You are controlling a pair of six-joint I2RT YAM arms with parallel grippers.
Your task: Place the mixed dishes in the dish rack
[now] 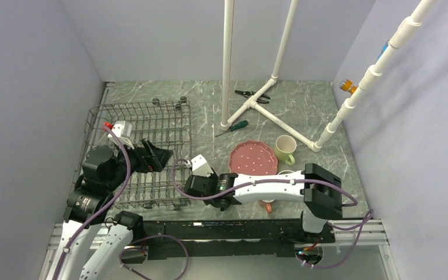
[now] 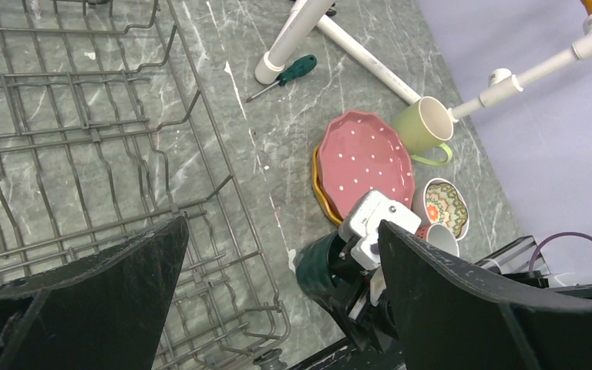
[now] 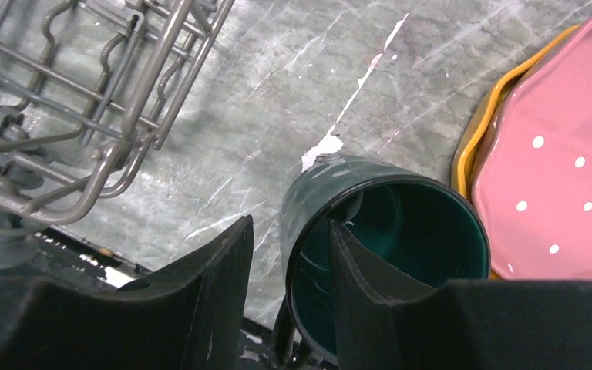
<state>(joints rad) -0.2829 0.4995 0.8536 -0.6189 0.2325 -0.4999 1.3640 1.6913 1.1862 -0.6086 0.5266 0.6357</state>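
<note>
Presently, right claw (image 3: 291, 225) is part-open, straddling the wall of the dark green ceramic mug (image 3: 401, 231). One finger sits outside and one inside the mouth. A sliver of gap shows on each side, so it is not clamped as far as I can tell. Mug looks upright, mouth up, long axis vertical, on the grey marbled surface (image 3: 293, 77). It stands just beside the yellow-orange plate (image 3: 474, 146) that lies under the pink dotted scalloped plate (image 3: 563, 154). Grey wire dish rack (image 3: 146, 69) lies near, to the claw's left. Left claw (image 2: 281, 225) hangs wide over the rack, holding nothing. Judgement: right arm is nearer; pinch, lift, carry left over the rack wall.
</note>
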